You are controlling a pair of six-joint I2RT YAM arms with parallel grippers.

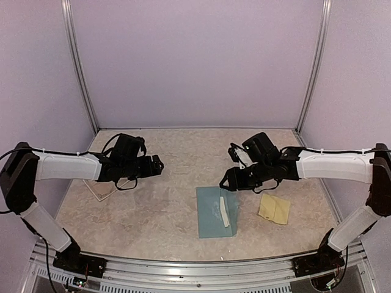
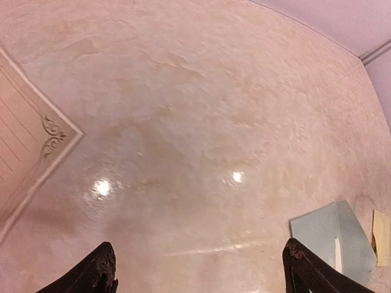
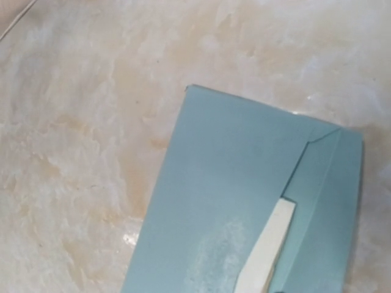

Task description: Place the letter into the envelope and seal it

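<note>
One envelope [image 1: 211, 213], one letter [image 2: 24, 152]

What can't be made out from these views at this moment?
- Letter: cut off by the left wrist view's left edge; in the top view the left arm covers most of it.
- Right tool: its fingers lie outside the right wrist view; too small from above to tell how far open.
- Envelope: cut off at the right wrist view's bottom edge; its pale strip is unidentifiable.

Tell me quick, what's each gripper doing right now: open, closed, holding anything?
Left gripper: open, holding nothing.
Right gripper: holding nothing, but cannot tell how far open; its fingertips are out of its wrist view.
</note>
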